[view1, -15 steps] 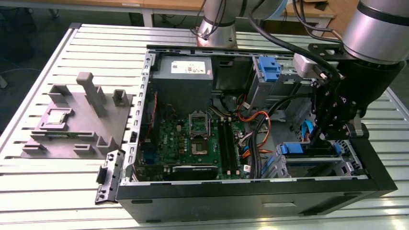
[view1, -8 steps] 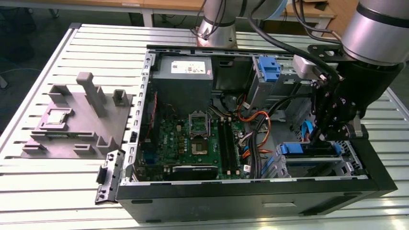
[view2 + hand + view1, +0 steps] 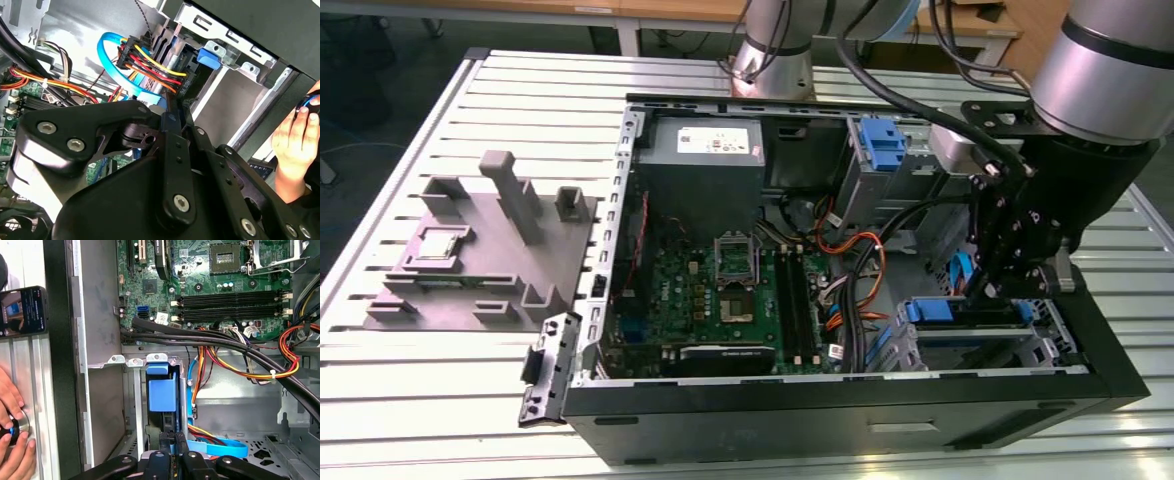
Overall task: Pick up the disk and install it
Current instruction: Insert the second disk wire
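1. One arm works inside the open computer case (image 3: 854, 390) in the exterior view: its gripper (image 3: 1007, 290) hangs directly over the disk (image 3: 967, 312), which sits in the drive cage at the case's front corner, toward the exterior view's right.
2. Second wrist view: black linkage crowds red, yellow and black cables (image 3: 150, 65); the jaws are shut.
3. First wrist view: the blue plastic carrier (image 3: 162, 392) stands on edge between metal cage walls, long axis running away from the fingers; a person's hand (image 3: 12, 425) rests outside.
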You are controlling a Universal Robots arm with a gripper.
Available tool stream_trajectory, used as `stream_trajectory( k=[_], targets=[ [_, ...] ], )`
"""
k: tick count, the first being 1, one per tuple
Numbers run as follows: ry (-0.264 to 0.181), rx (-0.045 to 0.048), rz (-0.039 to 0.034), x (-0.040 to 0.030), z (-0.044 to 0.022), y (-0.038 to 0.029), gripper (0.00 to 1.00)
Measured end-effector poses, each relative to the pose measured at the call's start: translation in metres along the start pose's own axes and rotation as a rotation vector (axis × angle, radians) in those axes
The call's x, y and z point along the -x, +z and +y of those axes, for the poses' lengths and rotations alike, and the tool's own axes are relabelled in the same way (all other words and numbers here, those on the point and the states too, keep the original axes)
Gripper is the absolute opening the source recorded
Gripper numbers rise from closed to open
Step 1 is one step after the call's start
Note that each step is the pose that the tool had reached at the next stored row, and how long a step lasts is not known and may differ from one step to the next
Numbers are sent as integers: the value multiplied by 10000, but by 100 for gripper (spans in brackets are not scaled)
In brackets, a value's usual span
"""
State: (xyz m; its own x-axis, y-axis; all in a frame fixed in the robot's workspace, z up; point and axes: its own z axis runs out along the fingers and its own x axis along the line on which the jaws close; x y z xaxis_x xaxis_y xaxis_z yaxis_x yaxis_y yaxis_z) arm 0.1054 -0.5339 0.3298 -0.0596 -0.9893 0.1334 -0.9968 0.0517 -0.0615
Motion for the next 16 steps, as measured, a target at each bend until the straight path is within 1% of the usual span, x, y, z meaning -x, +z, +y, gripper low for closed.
stream_trajectory(
  k=[7,8,10,14,16],
  targets=[
    [0,0,-4,-1,0,5,17],
    [0,0,-4,-1,0,1,24],
    [1,0,-7,-7,-3,-39,24],
    [1,4,-27,-24,-10,-163,24],
    [1,7,-39,-25,-11,-172,22]
  ],
)
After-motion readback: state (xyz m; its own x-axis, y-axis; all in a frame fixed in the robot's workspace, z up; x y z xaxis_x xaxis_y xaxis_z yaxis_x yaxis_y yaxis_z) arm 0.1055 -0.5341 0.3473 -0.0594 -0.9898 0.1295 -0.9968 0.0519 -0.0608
